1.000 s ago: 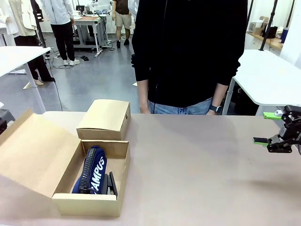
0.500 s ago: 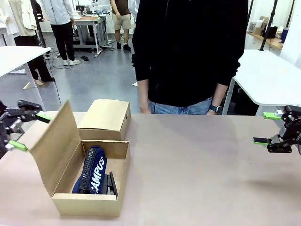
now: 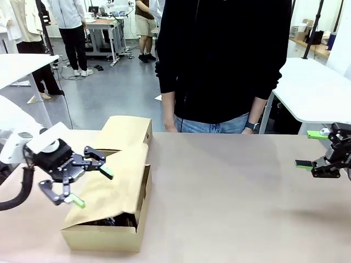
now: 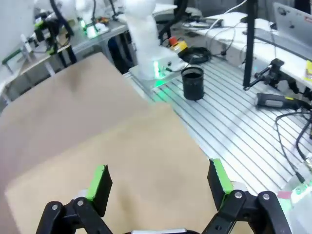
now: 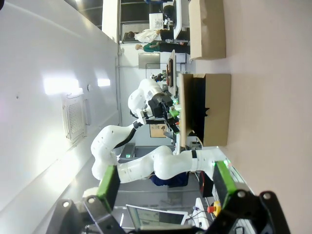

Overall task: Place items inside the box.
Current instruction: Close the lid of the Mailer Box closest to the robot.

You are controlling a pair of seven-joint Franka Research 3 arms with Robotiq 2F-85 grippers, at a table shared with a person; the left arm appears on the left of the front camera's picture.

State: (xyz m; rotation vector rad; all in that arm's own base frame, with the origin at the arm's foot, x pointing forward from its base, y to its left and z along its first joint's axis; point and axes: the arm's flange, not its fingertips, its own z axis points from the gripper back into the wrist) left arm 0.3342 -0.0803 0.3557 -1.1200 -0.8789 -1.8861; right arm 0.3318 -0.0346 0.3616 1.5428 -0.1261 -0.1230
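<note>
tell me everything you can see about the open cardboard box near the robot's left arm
The cardboard box is plain brown card, oblong, resting flat on the table's near left part. Its hinged lid is tilted down over the opening, almost shut, leaving a dark gap at the front where something black shows. The left gripper, jaws open, presses against the lid's outer face. A second, closed box sits just behind it.

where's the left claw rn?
Front view, near left: the left claw is open against the lid of the open box, which leans over the box, with the smaller closed box behind.
</note>
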